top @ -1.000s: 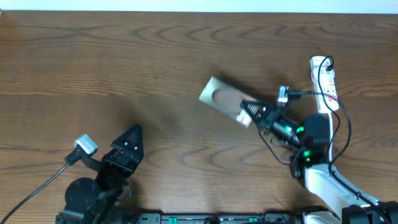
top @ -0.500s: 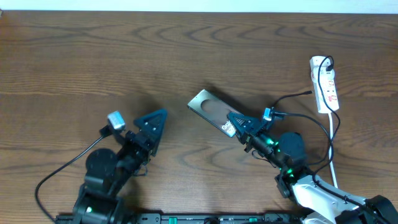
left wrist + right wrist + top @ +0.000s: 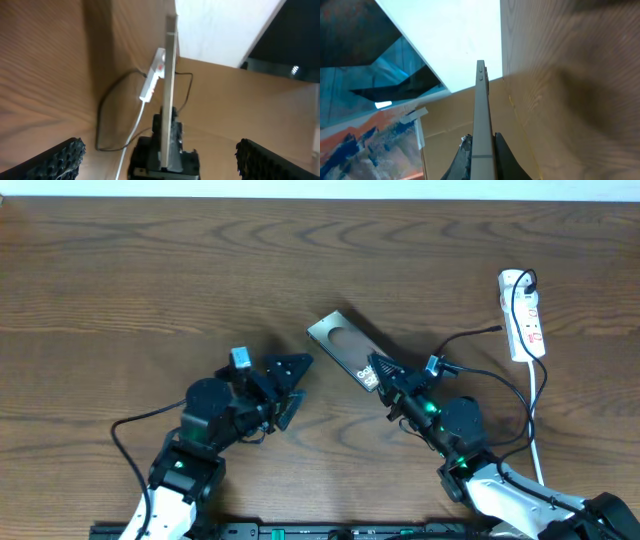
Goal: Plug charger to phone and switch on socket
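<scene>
**Phone clamped by right gripper; left gripper released**

The phone (image 3: 343, 348) is face up and set diagonally, just right of table centre. The right gripper (image 3: 380, 372) is clenched on its near, lettered end, its arm reaching in from the lower right. The left gripper (image 3: 291, 387), jaws spread wide and empty, points at the phone from the left, near but apart. The socket (image 3: 522, 315) sits well apart at the right edge, with the charger (image 3: 527, 280) plug at its far end

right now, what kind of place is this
Likely a robot lab bench: a wood table, a left arm and right arm at its edge, plus a socket and phone.
</scene>
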Motion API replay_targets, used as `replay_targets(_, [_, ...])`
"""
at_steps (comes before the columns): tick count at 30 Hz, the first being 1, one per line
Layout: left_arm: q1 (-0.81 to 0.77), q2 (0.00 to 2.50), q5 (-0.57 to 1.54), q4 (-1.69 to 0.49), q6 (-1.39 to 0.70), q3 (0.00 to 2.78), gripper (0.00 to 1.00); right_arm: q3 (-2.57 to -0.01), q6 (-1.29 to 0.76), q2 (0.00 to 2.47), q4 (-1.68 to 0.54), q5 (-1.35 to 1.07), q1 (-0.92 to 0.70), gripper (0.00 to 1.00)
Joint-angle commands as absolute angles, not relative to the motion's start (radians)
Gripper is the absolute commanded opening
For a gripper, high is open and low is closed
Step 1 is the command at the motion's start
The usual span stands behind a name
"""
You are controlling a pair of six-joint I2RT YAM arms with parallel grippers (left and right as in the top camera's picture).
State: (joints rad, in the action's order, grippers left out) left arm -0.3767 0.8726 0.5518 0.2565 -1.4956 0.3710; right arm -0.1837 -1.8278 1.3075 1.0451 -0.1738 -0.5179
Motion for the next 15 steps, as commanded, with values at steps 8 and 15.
replay_targets(8, [-0.396,0.962,0.556,0.298,-1.592,0.377,0.98,-0.202,-1.986,1.290,1.062,-0.137,-0.622,0.01])
replay_targets(15, [-0.401,0.962,0.553,0.338,-1.628,0.377,0.98,-0.202,-1.985,1.290,1.055,-0.136,-0.669,0.01])
